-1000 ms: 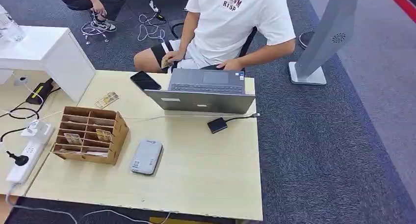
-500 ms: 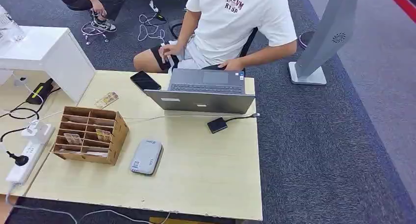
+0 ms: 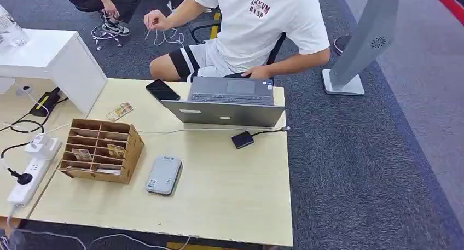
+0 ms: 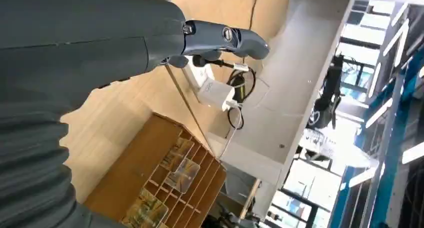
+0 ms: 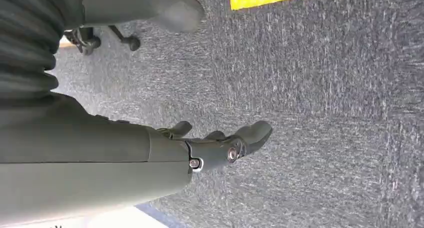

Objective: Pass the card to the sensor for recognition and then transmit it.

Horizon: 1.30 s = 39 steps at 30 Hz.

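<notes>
Cards [image 3: 116, 150] wait in the wooden rack [image 3: 100, 150] at the table's [image 3: 230, 195] left edge — both hands [image 4: 220, 41] [image 5: 220, 148] empty, fingers loose; reach in square, pinch one cleanly.

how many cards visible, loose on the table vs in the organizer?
3: one loose card on the table beyond the wooden organizer, two in its slots. More may be hidden in other slots.

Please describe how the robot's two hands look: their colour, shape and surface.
The left hand has a dark grey ribbed cover near the wrist, a smooth grey shell, and a thick rounded grey thumb with small round metal screws. The right hand looks the same: ribbed cover, smooth grey shell, rounded grey fingers and a silver screw at the base. No cables or markings show.
</notes>
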Motion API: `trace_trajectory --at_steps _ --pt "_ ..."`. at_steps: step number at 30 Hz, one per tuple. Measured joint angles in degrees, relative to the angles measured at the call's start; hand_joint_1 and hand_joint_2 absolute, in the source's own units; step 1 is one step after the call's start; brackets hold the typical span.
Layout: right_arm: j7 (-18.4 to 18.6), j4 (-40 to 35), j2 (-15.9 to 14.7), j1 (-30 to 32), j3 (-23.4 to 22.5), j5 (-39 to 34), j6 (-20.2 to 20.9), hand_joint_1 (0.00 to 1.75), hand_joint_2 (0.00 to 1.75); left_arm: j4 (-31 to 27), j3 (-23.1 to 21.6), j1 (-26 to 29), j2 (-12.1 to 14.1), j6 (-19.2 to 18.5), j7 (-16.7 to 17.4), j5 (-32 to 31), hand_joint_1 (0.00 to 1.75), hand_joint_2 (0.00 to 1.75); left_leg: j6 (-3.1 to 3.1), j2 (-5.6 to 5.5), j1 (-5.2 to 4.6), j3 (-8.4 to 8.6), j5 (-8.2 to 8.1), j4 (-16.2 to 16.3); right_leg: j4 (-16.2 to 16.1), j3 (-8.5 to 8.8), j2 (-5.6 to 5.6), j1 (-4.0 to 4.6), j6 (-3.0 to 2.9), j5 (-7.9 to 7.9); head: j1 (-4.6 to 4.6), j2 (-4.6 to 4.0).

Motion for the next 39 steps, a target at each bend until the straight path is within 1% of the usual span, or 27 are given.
trace_trajectory --at_steps 1,4,6,8,9,12,17,19,28,35,39 --pt "0.0 0.0 0.1 0.0 -0.1 0.3 0.0 0.00 1.75 -1.6 0.2 0.2 -0.1 -0.3 -0.3 -0.5 0.00 1.75 0.00 0.02 0.06 0.00 0.00 0.0 0.0 0.01 0.01 0.02 0.00 0.01 -0.09 0.00" --pt "0.3 0.3 0.3 -0.1 -0.3 1.9 -0.3 0.00 1.75 -6.2 0.8 0.0 -0.6 -1.2 -1.2 -4.0 0.00 1.75 0.00 -0.02 0.03 0.00 0.00 0.0 0.0 -0.01 -0.02 0.04 0.00 0.00 0.02 0.00" --pt "0.6 0.4 0.5 -0.2 -0.3 2.7 -0.4 0.00 1.75 -9.1 1.1 -0.4 -0.6 -1.0 -1.7 -6.9 0.00 1.75 0.00 -0.01 0.02 -0.01 0.00 0.0 0.0 0.01 -0.01 0.03 0.00 0.00 0.00 0.00" --pt "0.7 0.4 0.5 -0.2 -0.3 3.0 -0.4 0.00 1.75 -9.8 1.0 -0.5 -0.6 -0.4 -1.9 -8.7 0.00 1.75 0.00 0.00 0.01 0.04 0.00 0.0 0.0 0.00 0.00 0.03 0.00 0.00 0.02 0.00" --pt "0.7 0.4 0.5 -0.2 -0.3 3.0 -0.4 0.00 1.75 -9.9 1.0 -0.5 -0.4 -0.1 -1.9 -8.8 0.00 1.75 0.00 0.03 0.02 0.06 0.00 0.0 0.0 -0.01 0.03 0.04 0.00 0.00 -0.11 0.00" --pt "1.1 0.5 0.5 -0.2 -0.3 3.7 -0.4 0.00 1.75 -10.7 -0.3 -1.1 0.4 2.7 -1.9 -12.4 0.00 1.75 -0.01 0.01 0.03 0.06 0.01 0.0 0.0 -0.01 0.00 0.05 0.00 0.00 -0.04 0.00" --pt "1.5 0.5 0.7 -0.4 -0.2 5.3 0.1 0.00 1.75 -10.7 -2.7 -3.0 2.7 8.0 -0.4 -19.9 0.00 1.75 -0.04 0.03 0.03 0.08 0.05 0.0 0.0 0.00 0.01 0.05 -0.01 0.01 -0.04 0.00" --pt "1.8 0.6 0.7 -0.4 -0.1 5.9 0.3 0.00 1.75 -10.7 -4.0 -4.0 4.0 10.5 0.5 -23.6 0.00 1.75 -0.05 0.03 0.03 0.08 0.08 0.0 0.0 0.01 0.01 0.05 -0.01 0.01 -0.04 0.00" --pt "2.9 0.8 1.0 -0.8 0.4 8.4 1.3 0.00 1.75 -10.5 -11.3 -8.2 9.4 20.4 4.7 -38.5 0.00 1.75 -0.05 0.03 0.03 0.08 0.08 0.0 0.0 0.01 0.01 0.05 -0.04 0.03 -0.04 0.00" --pt "3.6 1.1 1.2 -1.0 1.1 10.4 1.8 0.00 1.75 -10.0 -16.8 -11.4 13.3 26.4 8.7 -49.6 0.00 1.75 -0.07 0.02 0.03 0.07 0.10 0.0 0.0 0.01 0.01 0.05 -0.04 0.04 -0.04 0.00" --pt "4.0 1.1 1.2 -1.0 1.5 11.6 2.2 0.00 1.75 -10.0 -19.0 -13.1 14.8 29.4 11.0 -55.9 0.00 1.75 -0.05 0.05 0.03 0.08 0.12 0.0 0.0 -0.04 0.04 0.05 -0.06 0.05 -0.06 0.00"
